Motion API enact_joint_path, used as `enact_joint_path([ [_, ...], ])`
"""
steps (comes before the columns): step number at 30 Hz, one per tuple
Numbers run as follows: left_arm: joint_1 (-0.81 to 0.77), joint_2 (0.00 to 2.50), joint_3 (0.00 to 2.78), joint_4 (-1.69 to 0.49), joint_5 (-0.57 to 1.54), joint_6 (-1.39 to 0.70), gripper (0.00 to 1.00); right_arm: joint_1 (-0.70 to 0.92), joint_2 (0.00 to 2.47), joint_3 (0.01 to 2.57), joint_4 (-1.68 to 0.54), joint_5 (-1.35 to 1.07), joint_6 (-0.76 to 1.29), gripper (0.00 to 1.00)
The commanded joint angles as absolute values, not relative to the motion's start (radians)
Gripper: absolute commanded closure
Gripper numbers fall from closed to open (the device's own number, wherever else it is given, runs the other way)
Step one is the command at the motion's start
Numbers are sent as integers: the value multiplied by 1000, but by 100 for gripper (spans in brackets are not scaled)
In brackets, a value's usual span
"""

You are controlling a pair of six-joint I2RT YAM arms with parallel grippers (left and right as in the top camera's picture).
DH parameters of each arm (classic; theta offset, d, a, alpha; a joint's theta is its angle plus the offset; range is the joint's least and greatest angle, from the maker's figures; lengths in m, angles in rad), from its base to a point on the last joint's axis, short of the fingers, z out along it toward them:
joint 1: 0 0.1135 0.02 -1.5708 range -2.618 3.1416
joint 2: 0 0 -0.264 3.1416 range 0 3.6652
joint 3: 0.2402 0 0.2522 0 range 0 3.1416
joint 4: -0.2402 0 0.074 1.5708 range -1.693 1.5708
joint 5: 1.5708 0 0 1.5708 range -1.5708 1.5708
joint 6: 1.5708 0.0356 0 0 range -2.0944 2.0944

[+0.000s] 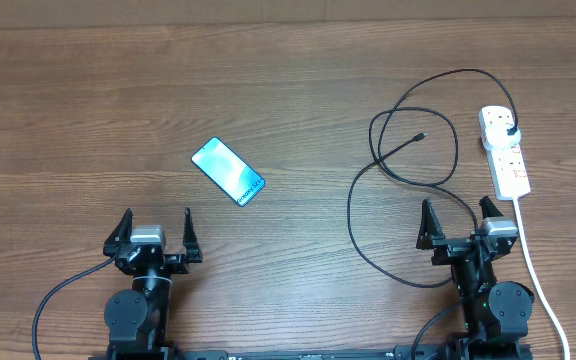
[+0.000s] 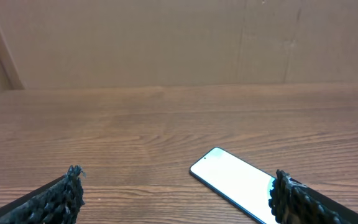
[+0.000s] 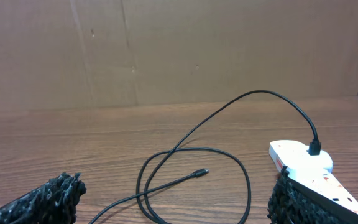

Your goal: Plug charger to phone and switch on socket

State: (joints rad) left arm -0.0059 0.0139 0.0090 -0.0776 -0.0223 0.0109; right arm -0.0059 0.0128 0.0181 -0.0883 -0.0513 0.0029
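On the brown wood-grain surface (image 1: 298,90) I see the phone (image 1: 228,171) lying flat, left of centre. It is a slim rectangle with rounded corners, glossy cyan-teal screen up, set at a diagonal. It sits ahead of my left pincer (image 1: 158,222) and apart from it. That pincer's jaws are spread wide with nothing between them. Its dark, rough-textured fingers (image 2: 58,199) fill the lower corners of the wrist view, and the phone lies close by the right-hand one.

Over on the right, the charger (image 1: 349,210) sprawls in loose loops, a thin matte black cable. Its small connector tip (image 1: 422,136) rests bare on the wood, well apart from the phone. Its black plug head (image 1: 509,131) is seated in a white adapter on the socket (image 1: 508,165), a smooth, white, elongated plastic strip with small red markings. A thick white cord (image 1: 536,270) runs from the strip toward the near edge. My right pincer (image 1: 457,212) hovers just beside the strip, jaws spread, holding nothing.
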Motion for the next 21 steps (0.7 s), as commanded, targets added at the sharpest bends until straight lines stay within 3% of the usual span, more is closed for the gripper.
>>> enact_joint_path([
  [1, -1, 6, 5, -77, -3, 22, 1, -9, 4, 8, -81, -45, -1, 0],
  [12, -1, 6, 7, -80, -4, -23, 0, -9, 4, 8, -81, -46, -1, 0],
  [21, -1, 6, 142, -263, -4, -57, 0, -9, 4, 8, -81, -46, -1, 0],
])
